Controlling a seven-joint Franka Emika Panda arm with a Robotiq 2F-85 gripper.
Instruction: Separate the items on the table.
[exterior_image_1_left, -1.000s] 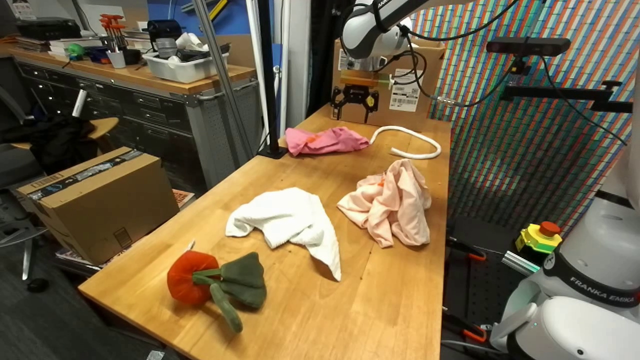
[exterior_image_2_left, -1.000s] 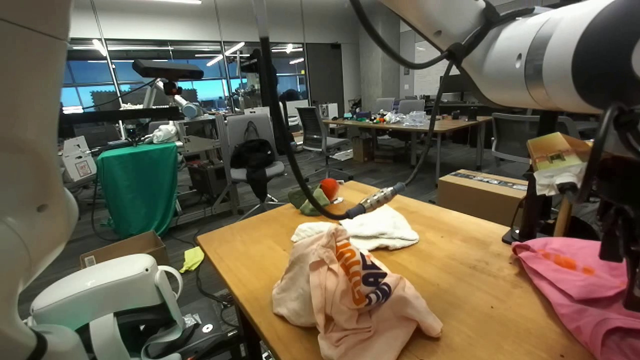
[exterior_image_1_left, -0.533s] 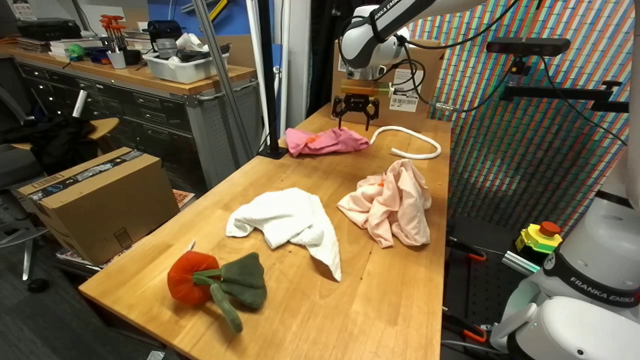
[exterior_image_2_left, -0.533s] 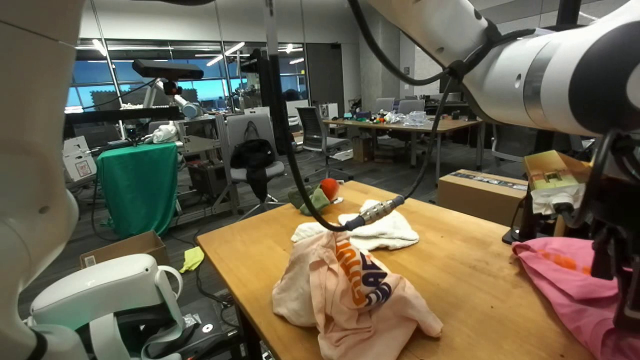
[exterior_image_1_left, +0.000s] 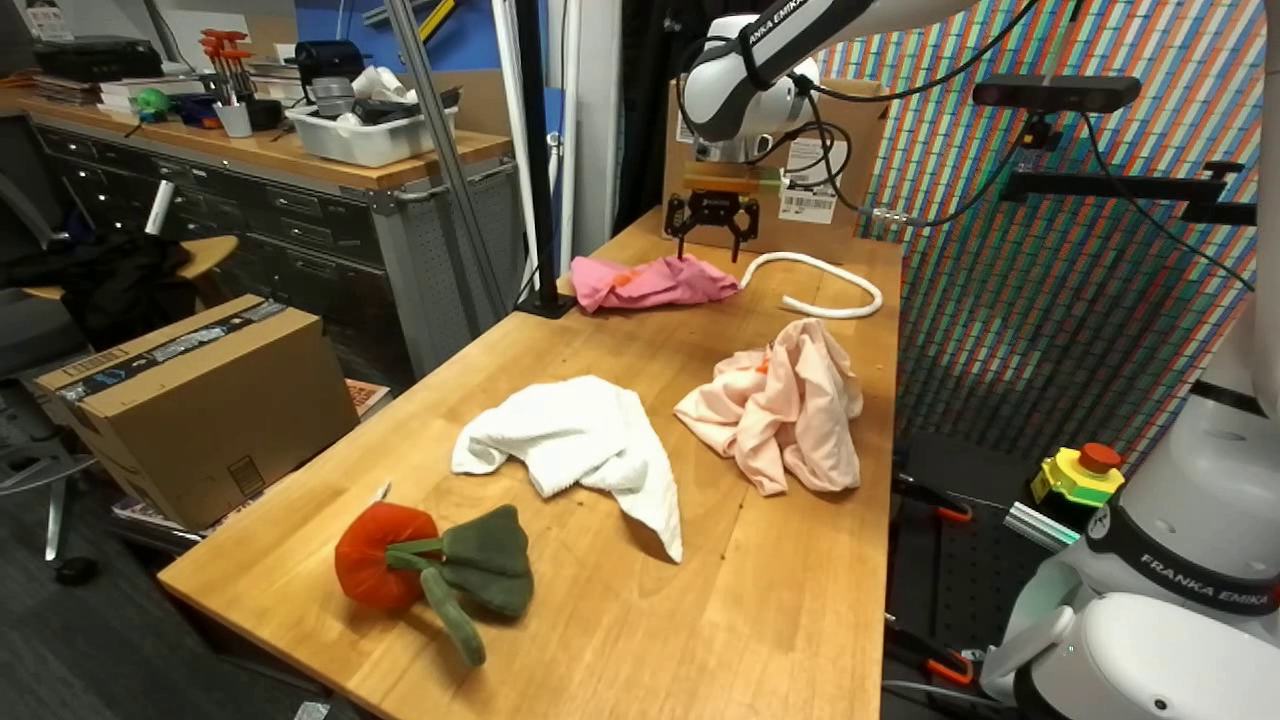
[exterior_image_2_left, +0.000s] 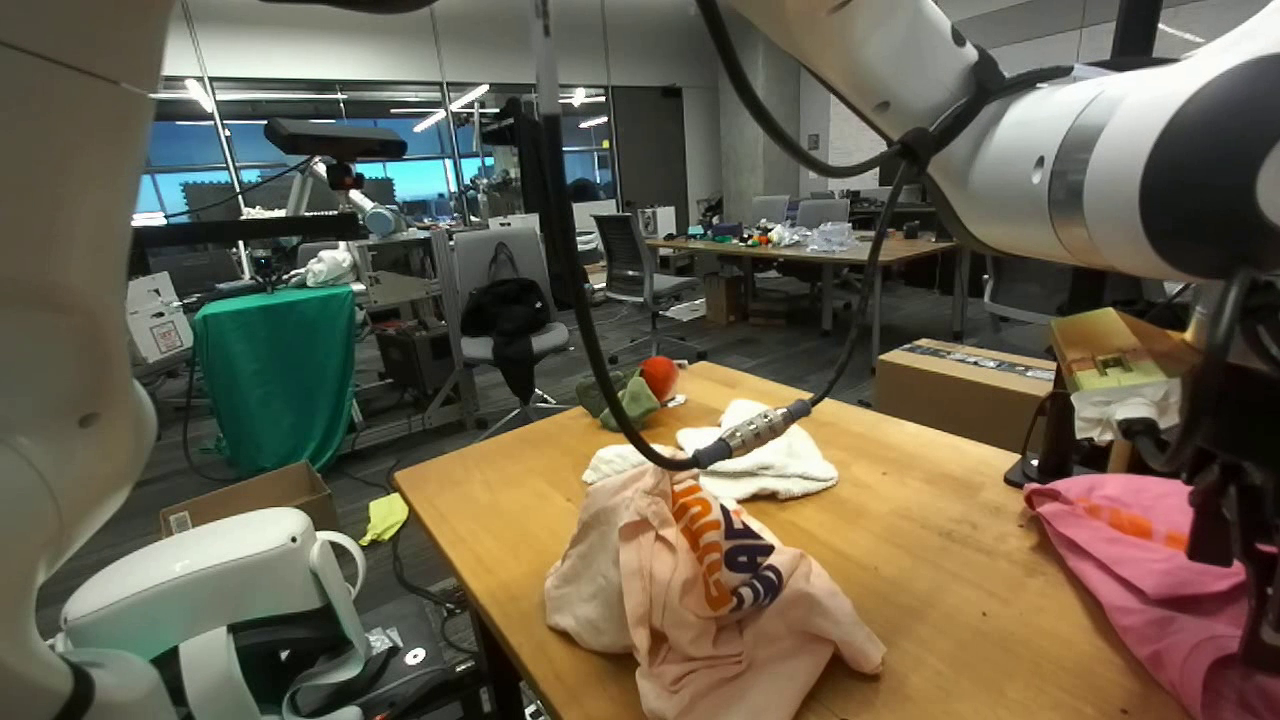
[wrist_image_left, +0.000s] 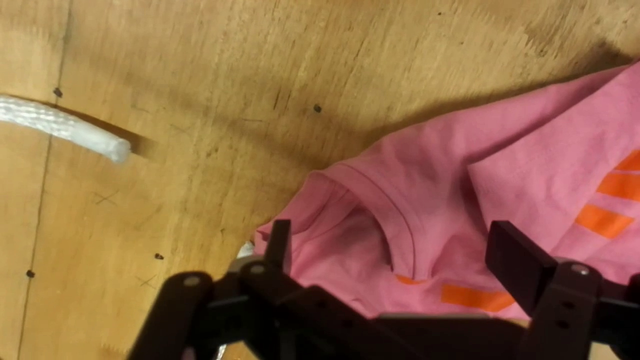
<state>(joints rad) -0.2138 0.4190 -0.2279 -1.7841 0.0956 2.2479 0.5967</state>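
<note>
A long, light-brown wooden surface (exterior_image_1_left: 630, 345) extends beneath the dark fingers (wrist_image_left: 520, 265). Under them lies a rumpled pink cloth (wrist_image_left: 435, 200) with orange print; beside them, a white cord (exterior_image_1_left: 830, 311) curves in an open loop up to the cloth's edge. A black pole (exterior_image_1_left: 546, 240) stands at the surface's edge, beyond the pink cloth from the fingers. Behind the fingers, in an exterior view, stands a box (exterior_image_1_left: 840, 215). Farther from the fingers lies a peach cloth (exterior_image_1_left: 785, 410), then a white cloth (exterior_image_1_left: 580, 430), and farthest off a red-and-green item (exterior_image_1_left: 475, 560), all apart.

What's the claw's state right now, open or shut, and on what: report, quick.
Claw: open, holding nothing, with the pink cloth below it.
</note>
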